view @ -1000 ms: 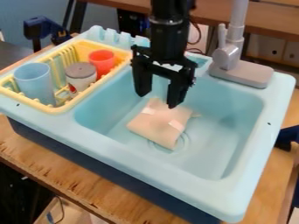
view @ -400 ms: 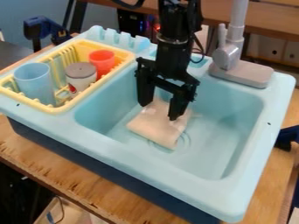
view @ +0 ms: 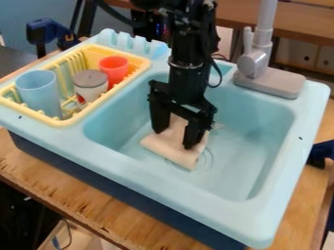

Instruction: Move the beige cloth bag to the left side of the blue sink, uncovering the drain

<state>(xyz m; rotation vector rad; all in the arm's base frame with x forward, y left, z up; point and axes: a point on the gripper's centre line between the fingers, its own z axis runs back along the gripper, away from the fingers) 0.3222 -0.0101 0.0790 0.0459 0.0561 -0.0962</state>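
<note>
A beige cloth (view: 171,151) is lying in the light-blue sink (view: 260,146), directly below the black gripper (view: 174,140), whose fingers are standing spread over it; its near, rolled edge is running roughly parallel to the line between the fingertips.

No lettering, brand, number or sign can be read on anything shown. On the grey-topped white container (view: 91,88), stood in the yellow rack (view: 65,121), a small red mark (view: 81,99) can be seen (whether it is print or plain decoration cannot be told), and no word or figure can be made out in it.
</note>
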